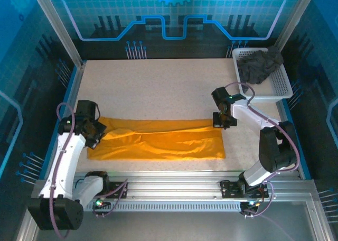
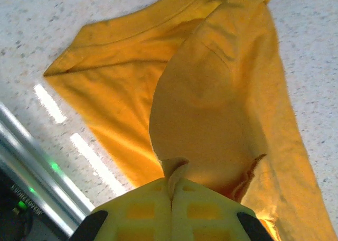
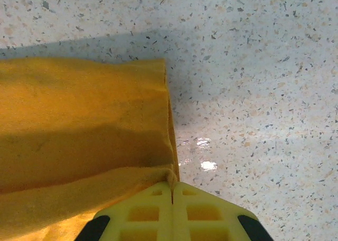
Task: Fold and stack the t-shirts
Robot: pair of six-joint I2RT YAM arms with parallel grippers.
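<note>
The orange-yellow t-shirt [image 1: 158, 142] lies stretched in a long band across the near half of the table. My left gripper [image 1: 94, 129] is shut on its left end; in the left wrist view a pinch of the orange-yellow t-shirt [image 2: 211, 109] rises between the closed tips of my left gripper [image 2: 172, 184]. My right gripper [image 1: 222, 119] is shut on the far right corner, and the right wrist view shows the orange-yellow t-shirt [image 3: 79, 135] edge caught in the tips of my right gripper [image 3: 172, 186]. The dark grey t-shirt [image 1: 260, 65] lies crumpled in the basket.
A white mesh basket [image 1: 280, 87] stands at the back right corner of the speckled table [image 1: 158, 87]. An aluminium rail [image 1: 174, 188] runs along the near edge, close in front of the shirt.
</note>
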